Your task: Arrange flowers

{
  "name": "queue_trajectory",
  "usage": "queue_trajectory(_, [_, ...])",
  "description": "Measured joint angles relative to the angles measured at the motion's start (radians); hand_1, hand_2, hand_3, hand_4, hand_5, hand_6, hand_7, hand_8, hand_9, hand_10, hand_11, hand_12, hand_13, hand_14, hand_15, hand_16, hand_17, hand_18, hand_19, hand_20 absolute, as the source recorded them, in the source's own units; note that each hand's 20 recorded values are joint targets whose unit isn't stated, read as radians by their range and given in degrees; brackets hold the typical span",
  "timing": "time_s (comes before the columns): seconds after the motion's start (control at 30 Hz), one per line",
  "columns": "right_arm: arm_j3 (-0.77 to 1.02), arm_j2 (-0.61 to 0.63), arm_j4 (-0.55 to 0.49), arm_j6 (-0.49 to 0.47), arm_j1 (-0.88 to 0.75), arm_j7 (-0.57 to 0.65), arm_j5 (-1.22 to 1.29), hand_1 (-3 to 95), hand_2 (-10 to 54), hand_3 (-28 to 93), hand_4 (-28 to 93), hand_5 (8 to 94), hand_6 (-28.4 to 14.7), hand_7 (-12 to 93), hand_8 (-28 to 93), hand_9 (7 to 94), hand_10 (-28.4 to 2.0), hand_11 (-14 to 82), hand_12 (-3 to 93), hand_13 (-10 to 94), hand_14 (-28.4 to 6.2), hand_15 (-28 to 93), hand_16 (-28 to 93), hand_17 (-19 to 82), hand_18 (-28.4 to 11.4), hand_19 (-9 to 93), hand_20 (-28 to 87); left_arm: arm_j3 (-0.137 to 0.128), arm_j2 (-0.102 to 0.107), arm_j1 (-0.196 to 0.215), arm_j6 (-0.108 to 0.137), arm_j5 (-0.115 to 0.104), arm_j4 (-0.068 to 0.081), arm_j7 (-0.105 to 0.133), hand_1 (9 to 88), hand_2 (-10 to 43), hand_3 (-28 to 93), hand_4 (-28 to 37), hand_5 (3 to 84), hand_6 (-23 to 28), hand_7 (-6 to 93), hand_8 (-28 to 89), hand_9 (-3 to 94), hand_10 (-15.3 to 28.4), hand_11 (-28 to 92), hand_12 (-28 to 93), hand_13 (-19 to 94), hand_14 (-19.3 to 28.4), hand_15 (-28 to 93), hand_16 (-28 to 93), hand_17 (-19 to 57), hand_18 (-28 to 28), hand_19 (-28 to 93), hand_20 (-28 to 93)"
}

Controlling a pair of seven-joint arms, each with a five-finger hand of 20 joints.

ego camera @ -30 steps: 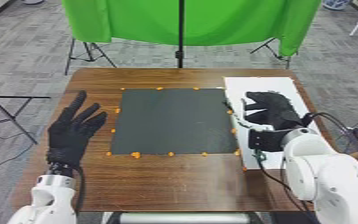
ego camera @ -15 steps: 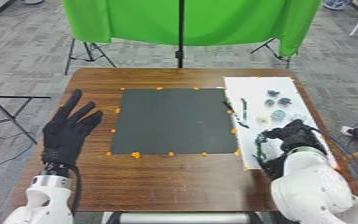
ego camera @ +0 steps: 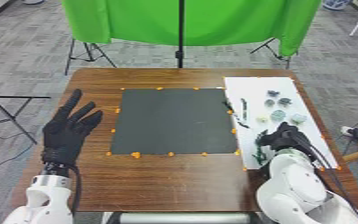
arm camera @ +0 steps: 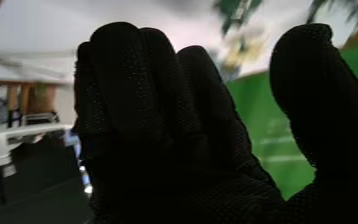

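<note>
1. Flower heads [ego camera: 278, 115] and a green sprig [ego camera: 259, 154] lie on the white sheet [ego camera: 246, 89], along the right of the counter [ego camera: 175, 180].
2. The right hand [ego camera: 286, 140], beside the sprig, has straight fingers, thumb apart; the left hand [ego camera: 64, 134] has spread fingers.
3. Ideally, the right hand pinches the sprig lightly, avoids dragging flower heads, then releases over the dark mat [ego camera: 173, 120].

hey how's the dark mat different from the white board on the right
The dark mat is wider than it is deep, the white board long and narrow. The mat lies more centrally, the board toward the right edge with flowers on it. Both lie flat on the brown table.
</note>
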Motion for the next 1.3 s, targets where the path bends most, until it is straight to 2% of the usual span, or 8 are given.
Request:
queue_trajectory(0.17, [-0.061,-0.017,0.049,-0.03,0.035,-0.006,0.005,39.2,-9.5,71,-23,69.4,-8.8,11,-10,70.4,-22.5,34.6,16.9,69,-18.0,66,11,34,-28.4,92,-13,0.001,0.003,-0.005,0.001,-0.002,0.0,0.0,20.4,5.5,75,-28.3,31.2,1.9,10.8,-10,28.9,17.4,19,11,22,28.1,45,-7,-9.1,28.4,48,23])
queue_trajectory(0.3, [-0.114,-0.021,0.081,-0.112,0.097,-0.007,-0.014,42.2,-9.5,70,-24,78.0,-6.6,17,-11,76.9,-19.3,43.4,19.5,75,-13.0,69,14,38,-28.4,93,2,0.004,0.009,-0.006,0.004,-0.009,0.0,0.003,20.4,5.5,75,-28.3,31.2,1.9,10.7,-10,28.9,17.3,19,11,22,28.0,45,-7,-9.1,28.4,48,23])
queue_trajectory(0.43, [-0.16,-0.024,0.115,-0.238,0.162,-0.013,-0.025,56.6,-9.5,67,-28,85.3,-5.5,22,8,82.8,-13.9,46.5,25.5,81,-8.7,71,18,45,-25.8,93,19,0.007,0.019,-0.006,0.011,-0.016,0.0,0.013,20.4,5.5,75,-28.3,31.2,1.9,10.8,-10,28.9,17.3,19,11,22,28.1,45,-7,-9.0,28.4,48,23])
queue_trajectory(0.6, [-0.2,-0.031,0.151,-0.259,0.2,-0.024,-0.05,58.8,-9.5,68,-28,87.6,-5.1,22,9,85.9,-13.0,46.3,27.0,84,-7.3,71,19,48,-24.0,93,23,0.008,0.027,-0.005,0.017,-0.021,0.0,0.023,20.4,5.5,75,-28.3,31.2,1.9,10.8,-10,29.0,17.4,19,11,22,28.1,45,-7,-9.1,28.4,48,23])
queue_trajectory(0.8, [-0.203,-0.024,0.149,-0.146,0.157,-0.056,-0.128,58.2,-9.5,71,-28,89.3,-4.9,22,11,88.2,-13.1,46.5,26.5,86,-6.8,72,20,50,-23.5,93,28,0.008,0.036,0.001,0.023,-0.025,-0.004,0.038,20.4,5.5,75,-28.3,31.2,1.9,10.7,-10,29.0,17.3,19,11,22,28.2,45,-7,-9.0,28.4,48,23])
queue_trajectory(0.9, [-0.2,-0.014,0.129,-0.061,0.121,-0.075,-0.148,58.1,-9.5,71,-28,89.8,-4.9,22,11,88.6,-13.2,46.7,26.2,86,-6.7,72,20,50,-23.5,93,29,0.0,0.036,0.005,0.023,-0.024,-0.008,0.036,20.4,5.5,75,-28.3,31.2,1.9,10.7,-10,29.0,17.3,19,11,22,28.1,45,-7,-9.0,28.4,48,23])
queue_trajectory(1.07, [-0.191,-0.002,0.05,-0.029,0.093,-0.11,-0.153,57.9,-9.5,72,-28,90.1,-5.1,22,11,89.0,-13.0,46.6,26.0,87,-6.4,72,20,50,-23.5,93,30,-0.023,0.031,0.009,0.023,-0.021,-0.018,0.023,20.5,5.6,75,-28.3,31.2,1.9,10.7,-10,28.9,17.3,19,11,22,28.2,46,-7,-9.0,28.4,48,23])
queue_trajectory(1.3, [-0.337,-0.069,0.067,0.119,0.261,-0.221,-0.15,57.3,-9.5,73,-28,91.1,-5.3,21,12,90.4,-12.5,47.0,25.2,89,-5.7,71,21,52,-23.2,93,33,-0.043,0.034,0.019,0.033,-0.019,-0.04,0.015,20.5,5.6,75,-28.3,31.2,2.0,10.7,-10,28.9,17.4,19,11,22,28.2,45,-7,-9.0,28.4,48,23])
